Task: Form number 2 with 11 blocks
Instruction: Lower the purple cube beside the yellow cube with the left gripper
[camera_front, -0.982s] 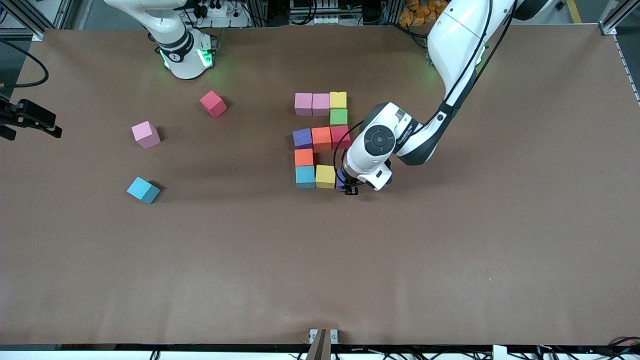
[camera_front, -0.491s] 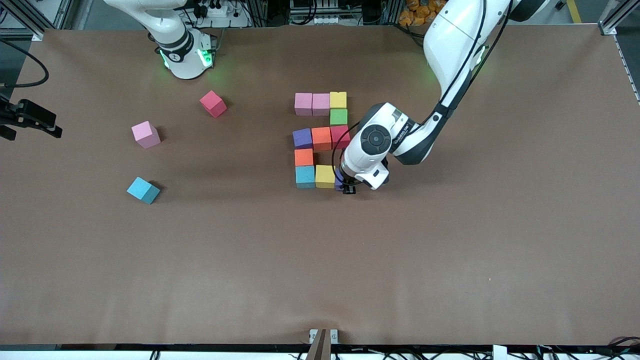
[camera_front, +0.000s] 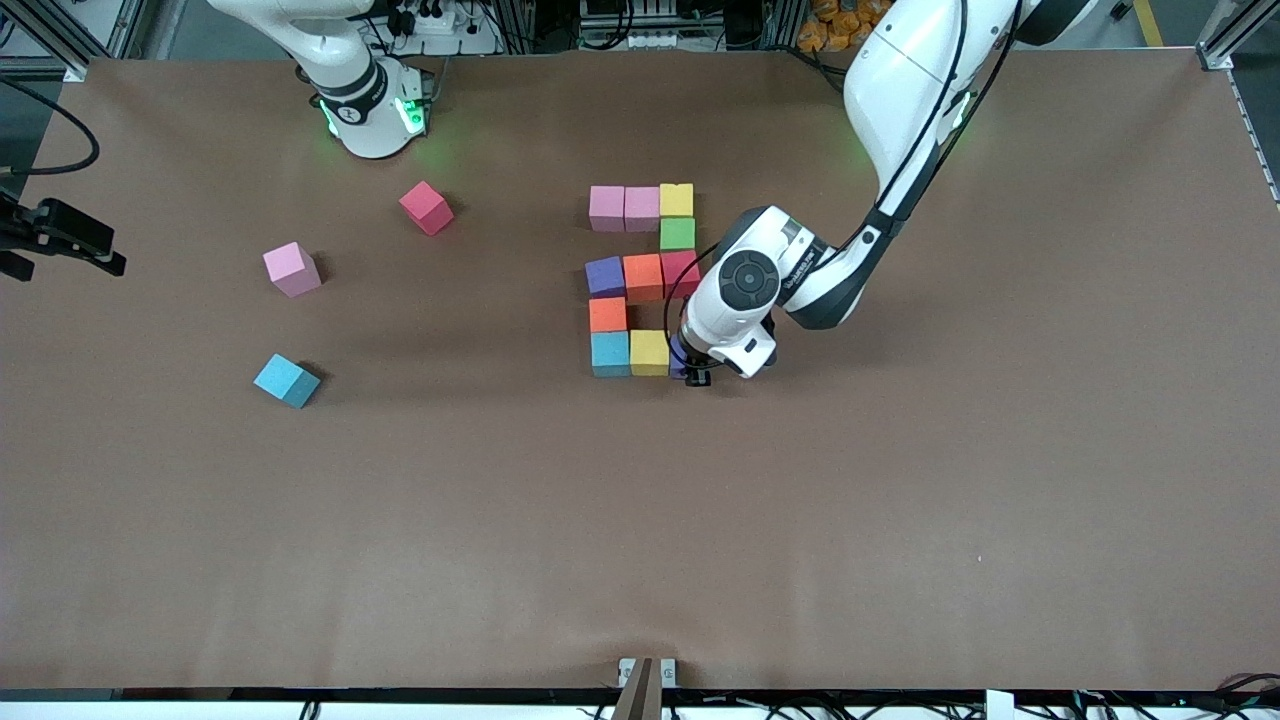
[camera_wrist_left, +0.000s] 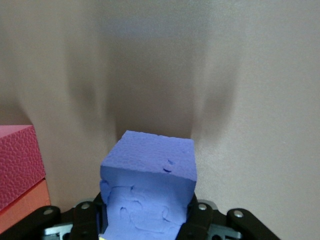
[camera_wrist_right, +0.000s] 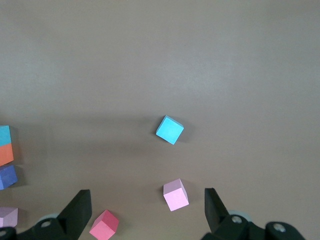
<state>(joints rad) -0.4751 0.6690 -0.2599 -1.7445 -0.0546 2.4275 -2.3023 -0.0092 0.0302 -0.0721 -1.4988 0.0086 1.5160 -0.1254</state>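
Observation:
The number 2 stands mid-table as touching blocks: two pink (camera_front: 607, 208), yellow (camera_front: 676, 199), green (camera_front: 677, 233), a row of purple (camera_front: 604, 276), orange (camera_front: 643, 277) and red (camera_front: 680, 272), then orange (camera_front: 607, 314), teal (camera_front: 610, 353) and yellow (camera_front: 650, 352). My left gripper (camera_front: 697, 372) (camera_wrist_left: 146, 215) is shut on a purple block (camera_front: 680, 362) (camera_wrist_left: 150, 170), low at the table beside that last yellow block. My right gripper (camera_wrist_right: 147, 210) hangs open and empty high over the loose blocks; it is at the far left edge of the front view.
Three loose blocks lie toward the right arm's end: red (camera_front: 426, 207) (camera_wrist_right: 104, 224), pink (camera_front: 292, 269) (camera_wrist_right: 176, 194) and teal (camera_front: 286, 380) (camera_wrist_right: 169, 129). The left arm's wrist (camera_front: 750, 290) leans over the table beside the figure.
My left gripper with the purple block has edged a little closer to the yellow block of the nearest row. The right arm has not moved.

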